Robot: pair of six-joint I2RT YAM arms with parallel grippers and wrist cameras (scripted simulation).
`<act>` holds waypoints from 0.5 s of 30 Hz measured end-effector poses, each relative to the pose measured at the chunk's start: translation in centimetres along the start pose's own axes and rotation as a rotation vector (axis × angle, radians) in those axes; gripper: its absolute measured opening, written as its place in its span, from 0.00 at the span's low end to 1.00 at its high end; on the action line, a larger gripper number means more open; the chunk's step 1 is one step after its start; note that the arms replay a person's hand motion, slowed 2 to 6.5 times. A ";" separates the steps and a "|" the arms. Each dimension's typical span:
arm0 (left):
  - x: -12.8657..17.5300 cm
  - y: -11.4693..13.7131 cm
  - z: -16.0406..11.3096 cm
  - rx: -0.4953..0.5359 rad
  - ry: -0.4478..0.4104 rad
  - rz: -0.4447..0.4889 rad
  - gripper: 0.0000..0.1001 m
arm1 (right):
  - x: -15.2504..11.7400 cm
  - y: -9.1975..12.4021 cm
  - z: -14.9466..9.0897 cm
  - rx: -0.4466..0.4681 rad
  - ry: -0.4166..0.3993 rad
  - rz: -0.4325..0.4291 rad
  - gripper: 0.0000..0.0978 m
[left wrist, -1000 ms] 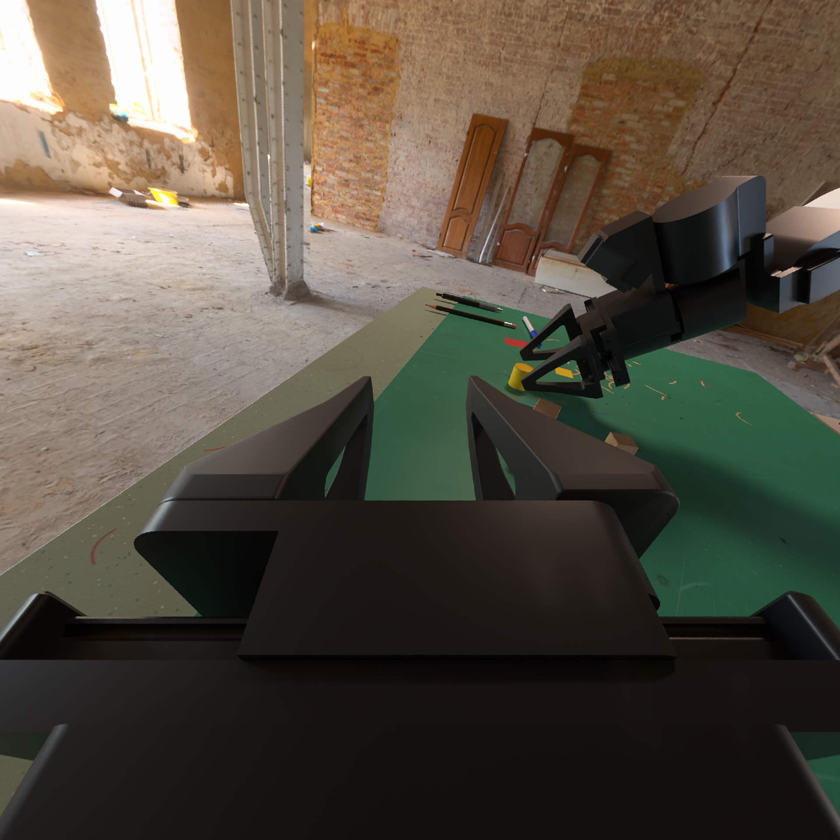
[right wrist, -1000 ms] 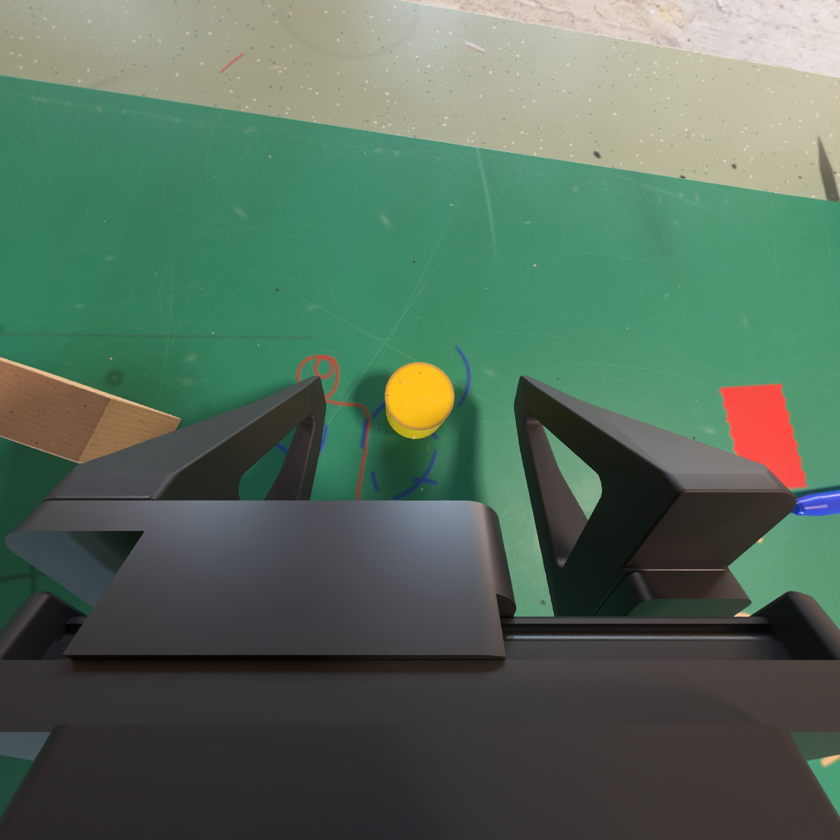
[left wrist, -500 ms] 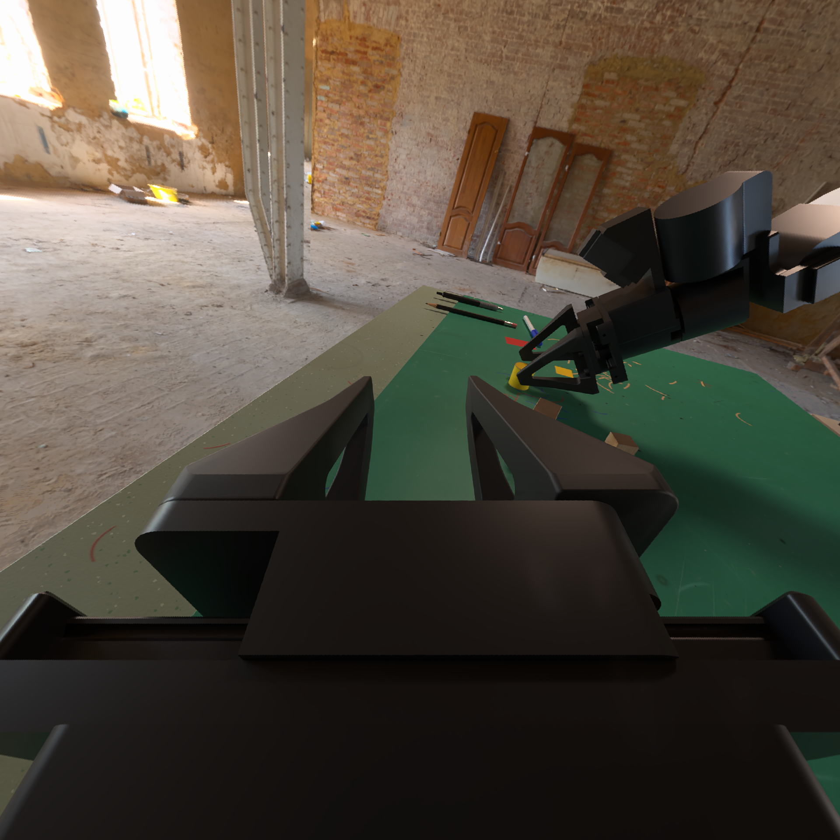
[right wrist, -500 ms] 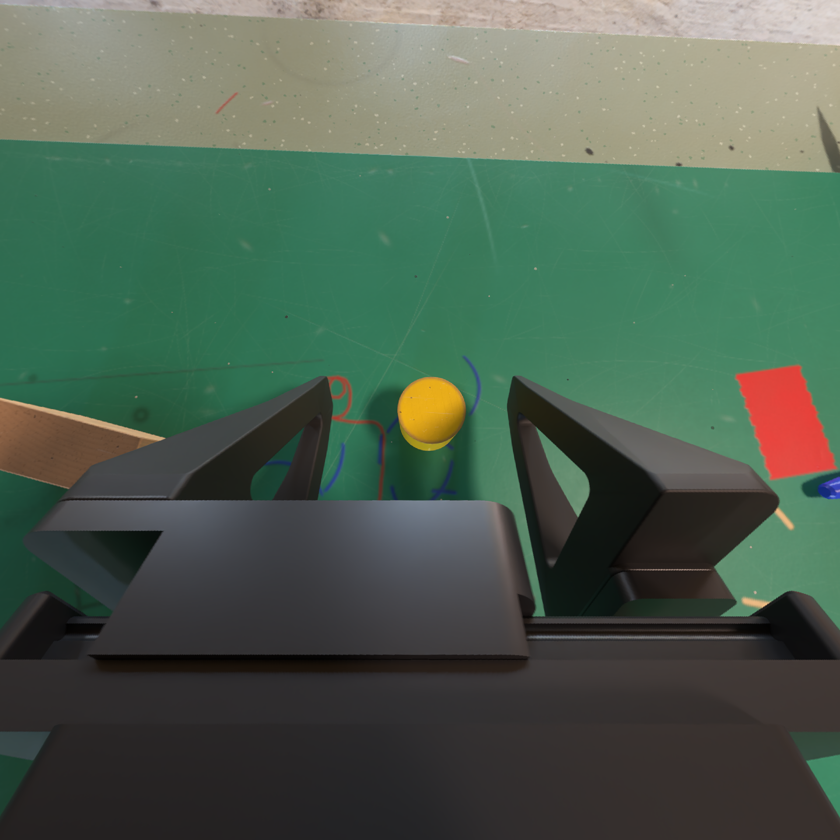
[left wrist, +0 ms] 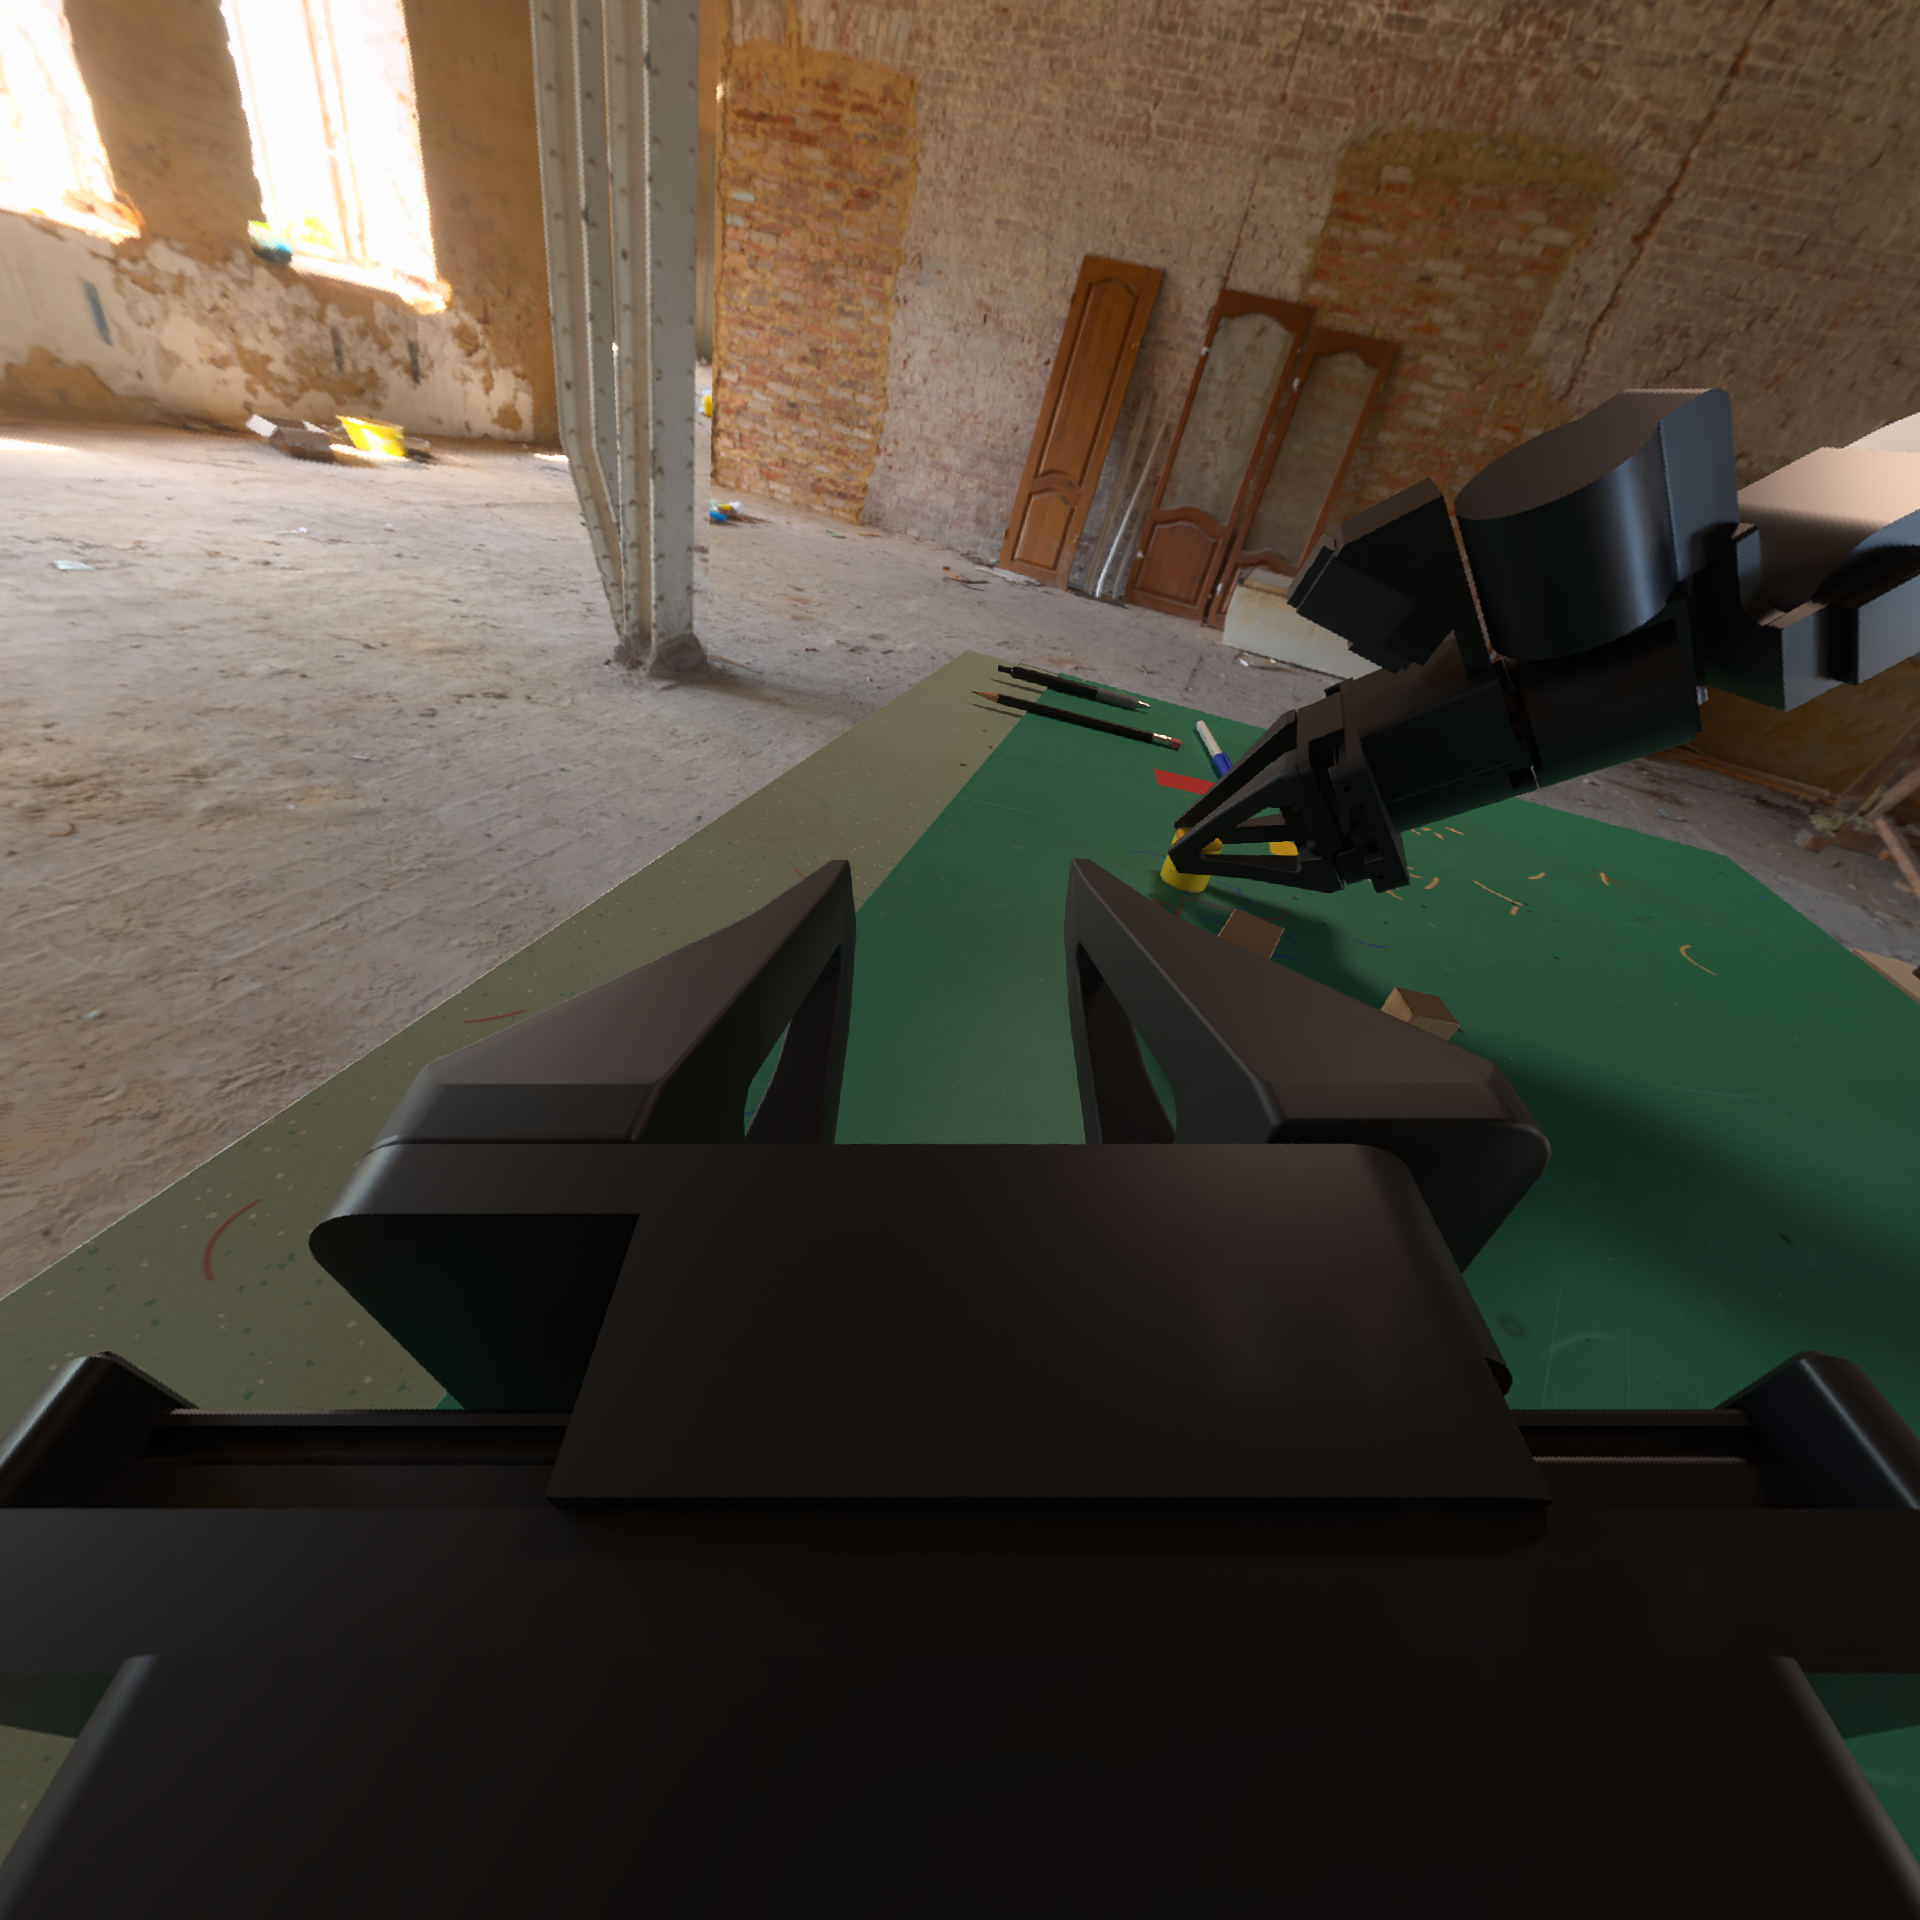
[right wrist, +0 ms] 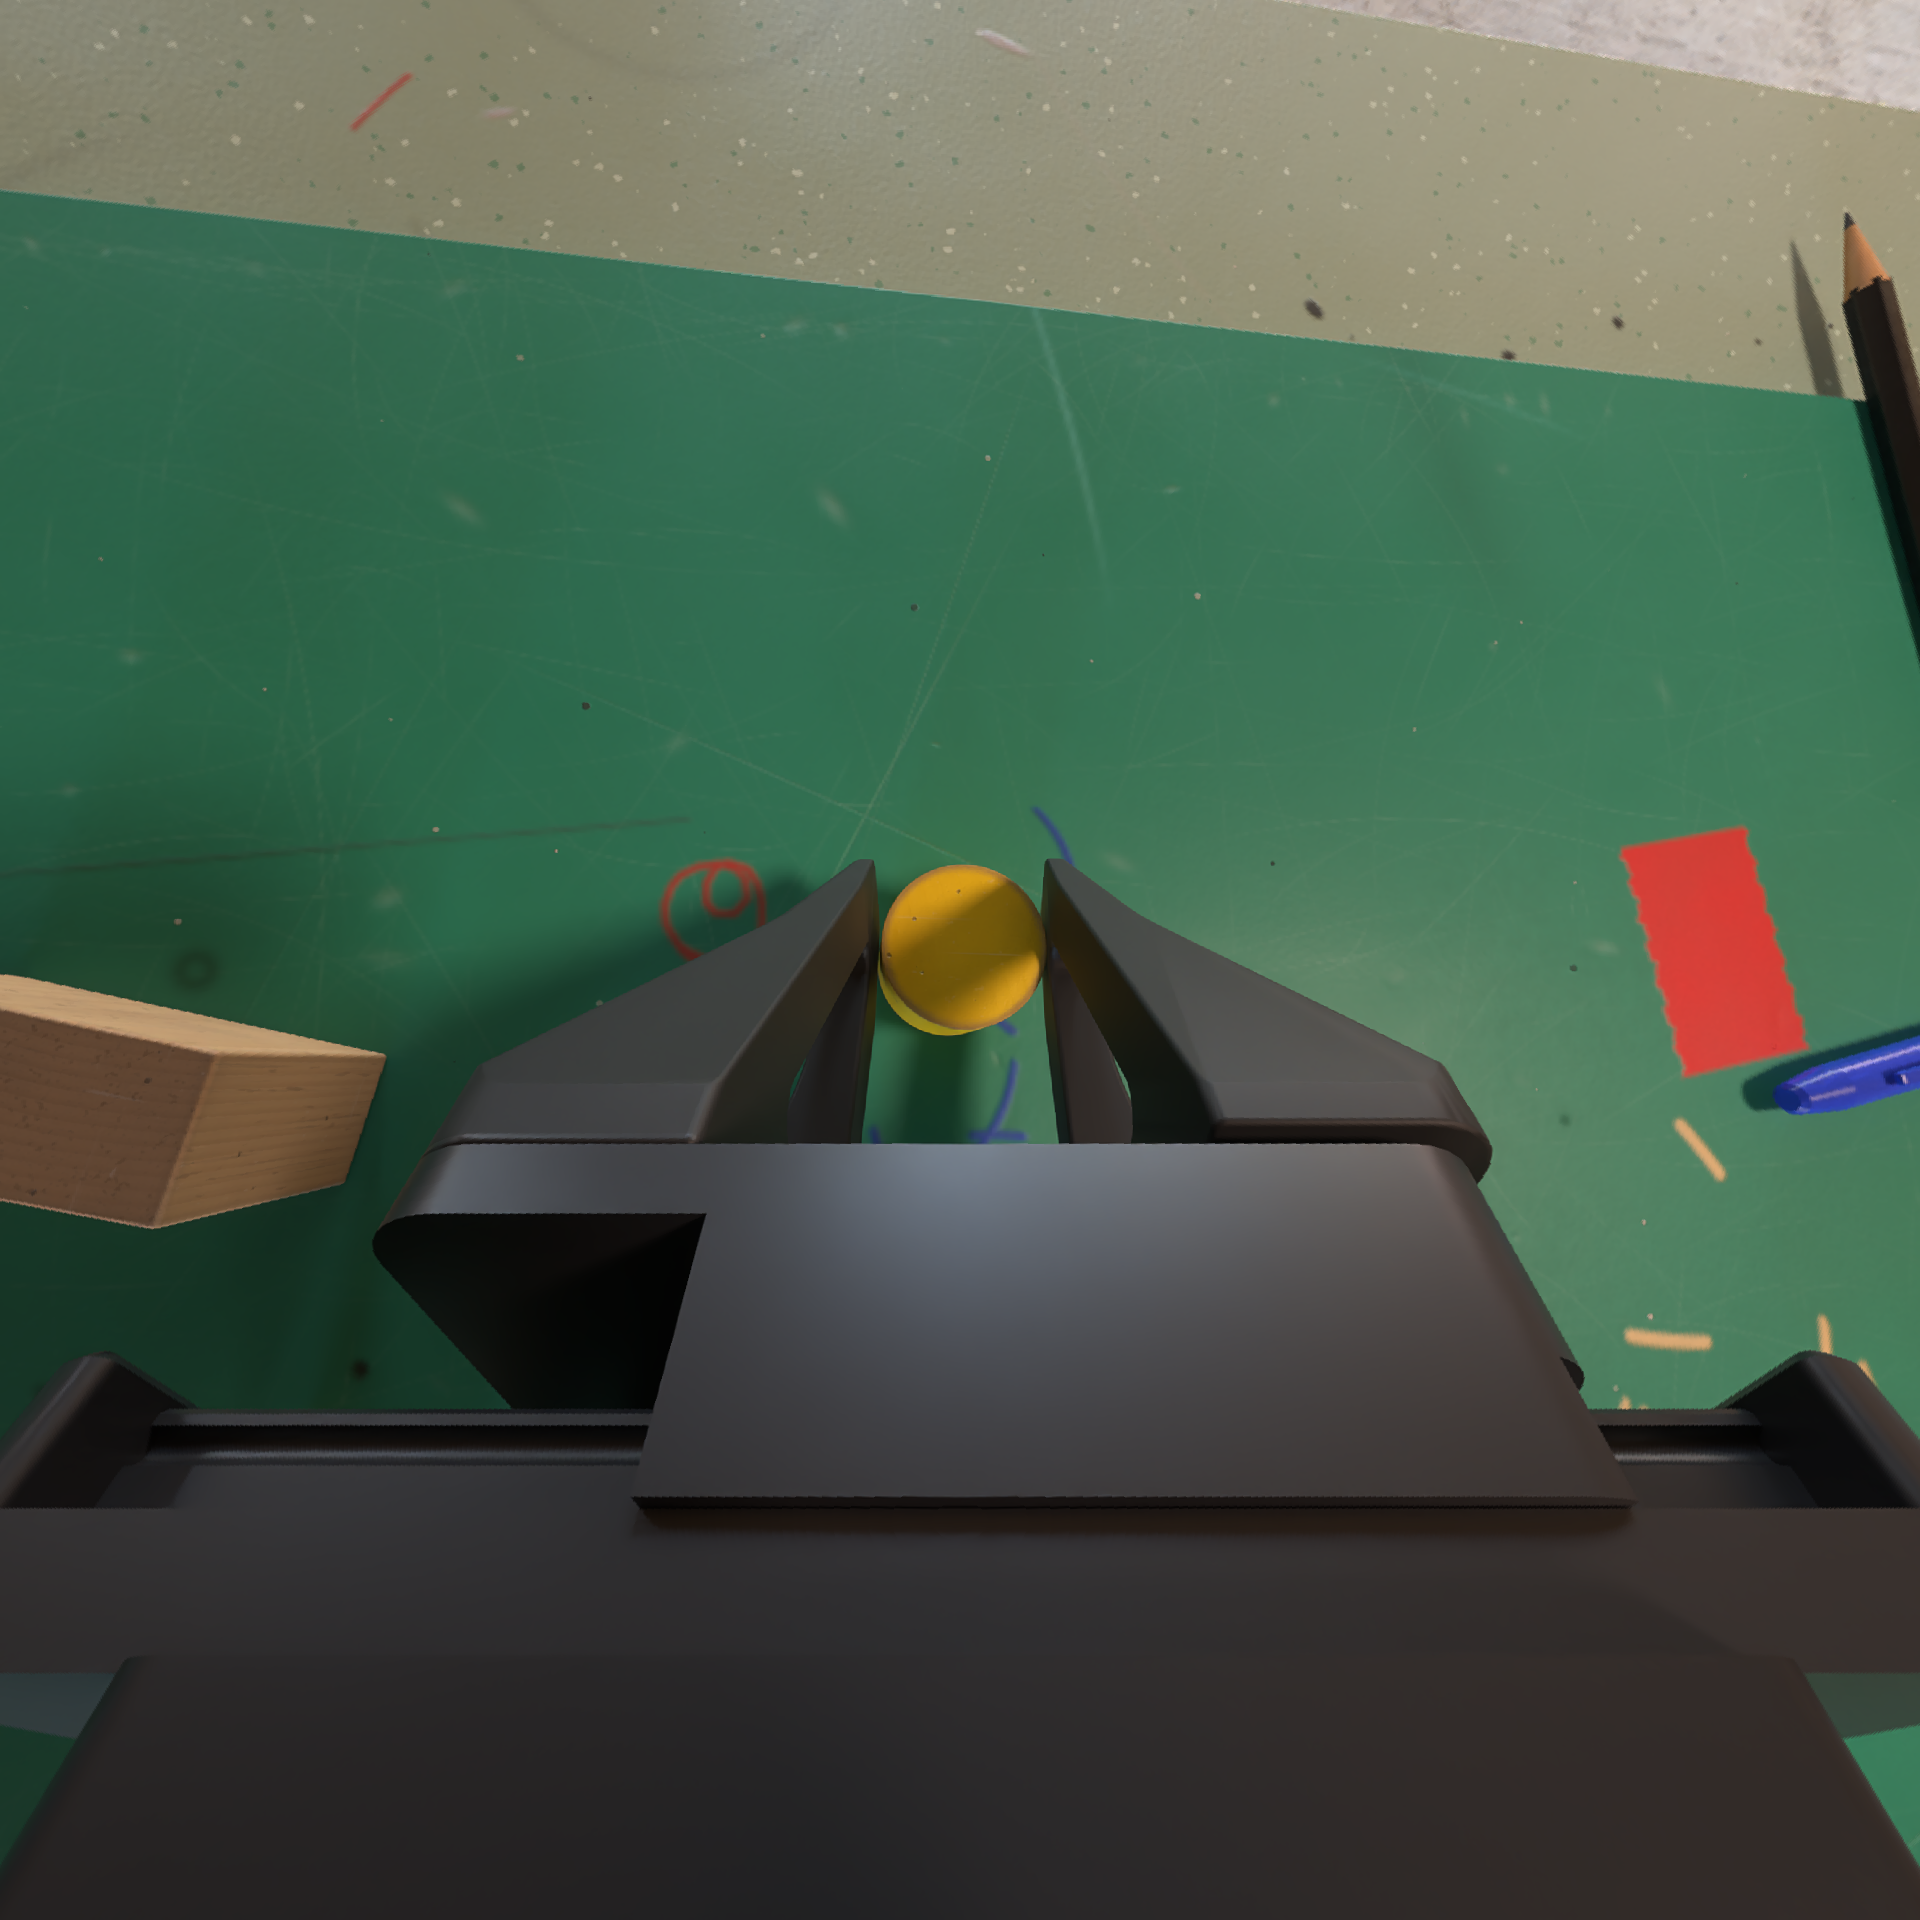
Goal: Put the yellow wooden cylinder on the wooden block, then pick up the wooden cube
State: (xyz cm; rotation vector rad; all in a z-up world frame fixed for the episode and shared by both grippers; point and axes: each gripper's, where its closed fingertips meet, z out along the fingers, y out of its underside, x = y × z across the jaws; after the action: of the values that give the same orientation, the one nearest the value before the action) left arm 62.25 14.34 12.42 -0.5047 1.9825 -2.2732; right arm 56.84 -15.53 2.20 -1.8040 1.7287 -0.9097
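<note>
The yellow wooden cylinder (right wrist: 961,948) stands upright on the green mat (right wrist: 727,520). My right gripper (right wrist: 958,875) is shut on it, with a finger pressed against each side. In the left wrist view the same gripper (left wrist: 1179,847) holds the cylinder (left wrist: 1184,878) low on the mat. The wooden block (right wrist: 177,1112) lies left of the right gripper, apart from it. It also shows in the left wrist view (left wrist: 1252,932), with a smaller wooden cube (left wrist: 1418,1013) nearer to me. My left gripper (left wrist: 958,873) is open and empty above the mat's near part.
Two black pencils (left wrist: 1081,717) lie at the mat's far end, one also in the right wrist view (right wrist: 1886,343). A blue pen (right wrist: 1844,1086) and a red patch (right wrist: 1709,951) lie right of the cylinder. The table's olive edge (right wrist: 1039,156) runs beyond the mat.
My right gripper has come down around the yellow cylinder and its fingers have shut on it. The left gripper has not moved.
</note>
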 end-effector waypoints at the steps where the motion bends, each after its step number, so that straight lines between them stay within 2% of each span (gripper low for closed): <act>1: 0.0 0.0 0.0 0.000 0.000 0.000 0.34 | 0.0 0.0 0.0 0.000 -0.001 -0.006 0.27; 4: 0.0 -0.1 0.0 0.000 0.000 0.002 0.34 | -0.5 -0.1 0.0 0.005 -0.024 -0.023 0.27; 9: 0.0 -0.1 0.0 0.001 0.001 0.000 0.34 | -1.8 -0.6 -0.3 0.064 -0.114 -0.047 0.27; 12: 0.0 -0.2 0.0 0.002 0.001 -0.001 0.34 | -2.8 -1.4 -1.0 0.134 -0.202 -0.051 0.27; 15: 0.0 -0.2 0.0 0.003 0.002 -0.002 0.34 | -4.3 -2.5 -2.3 0.217 -0.334 -0.080 0.27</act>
State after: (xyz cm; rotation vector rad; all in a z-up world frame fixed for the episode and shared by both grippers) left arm 62.27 14.34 12.63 -0.5042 1.9797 -2.2784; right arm 56.85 -10.82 4.97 -1.7723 1.3097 -0.7443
